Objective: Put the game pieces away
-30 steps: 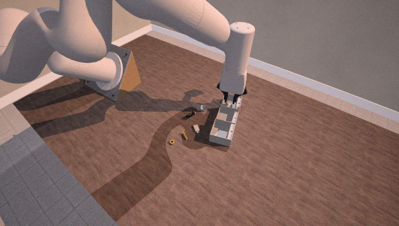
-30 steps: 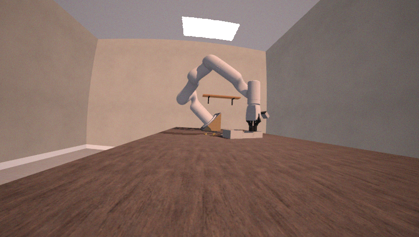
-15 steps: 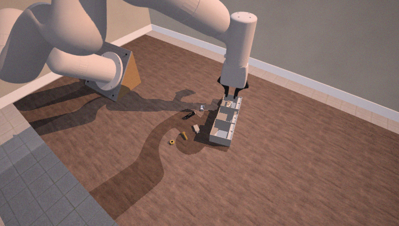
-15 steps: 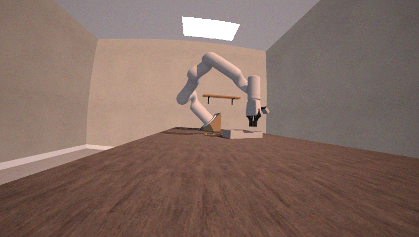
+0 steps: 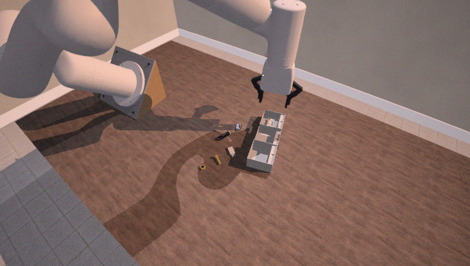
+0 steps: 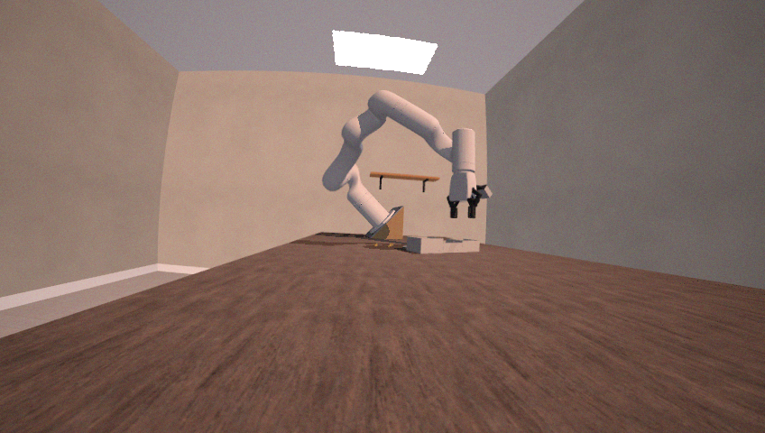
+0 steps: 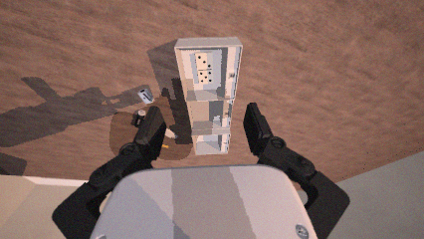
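Several small things lie on the wooden table [image 5: 346, 204] left of the bins, and they look like what the task means to leave behind: a yellow nut [image 5: 202, 167] farthest left, a yellow bolt [image 5: 216, 159] just right of it, a black marker-like stick [image 5: 223, 135] farther back, a small pale block [image 5: 231, 151] near the bin row, and a little white piece [image 5: 238, 126] at the far end of the group. Whether that block or white piece is a game piece cannot be told at this size; if either is, a pick is left to do.

Right of them stands the row of three joined bins [image 5: 260, 164], flat on the table. In the wrist view the farthest compartment [image 7: 233, 75] holds one domino [image 7: 205, 69], a pale tile with black pips, lying flat against its floor. A small mark on that bin's inner wall is probably its letter, though too small to read. The middle and near compartments show no loose thing that can be made out.

Above the far end of the row hangs the gripper [image 5: 276, 97], well apart from the bins, fingers spread wide with nothing between them. That height and spread fit a drop just finished, so the domino rests in the bin and not in the jaws.
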Motion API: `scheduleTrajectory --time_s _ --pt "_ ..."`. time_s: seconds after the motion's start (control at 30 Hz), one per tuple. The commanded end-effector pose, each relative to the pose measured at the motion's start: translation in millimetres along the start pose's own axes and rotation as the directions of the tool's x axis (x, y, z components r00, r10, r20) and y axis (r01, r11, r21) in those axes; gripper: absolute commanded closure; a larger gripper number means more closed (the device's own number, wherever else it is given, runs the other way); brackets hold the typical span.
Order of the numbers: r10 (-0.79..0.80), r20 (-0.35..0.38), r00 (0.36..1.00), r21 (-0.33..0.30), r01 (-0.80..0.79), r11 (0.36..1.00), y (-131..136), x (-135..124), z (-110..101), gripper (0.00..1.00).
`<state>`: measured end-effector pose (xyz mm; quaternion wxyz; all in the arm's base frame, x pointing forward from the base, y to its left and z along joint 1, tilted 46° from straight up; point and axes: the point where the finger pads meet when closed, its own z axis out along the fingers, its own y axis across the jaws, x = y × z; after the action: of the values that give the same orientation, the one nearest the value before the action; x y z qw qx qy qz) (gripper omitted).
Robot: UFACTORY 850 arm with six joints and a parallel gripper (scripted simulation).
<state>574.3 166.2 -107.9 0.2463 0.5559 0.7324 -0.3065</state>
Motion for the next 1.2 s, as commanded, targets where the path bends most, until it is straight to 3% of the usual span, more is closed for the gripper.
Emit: scheduleTrajectory --time_s 0.0,0.8,1.17 --pt "0.001 0.0 1.0 -0.001 -0.001 1.0 0.6 -0.1 -12.2 0.0" --pt "0.001 -0.001 1.0 -0.001 -0.001 1.0 0.5 -0.1 -95.3 0.0" --pt "0.001 -0.001 1.0 -0.001 -0.001 1.0 0.5 -0.1 -95.3 0.0"
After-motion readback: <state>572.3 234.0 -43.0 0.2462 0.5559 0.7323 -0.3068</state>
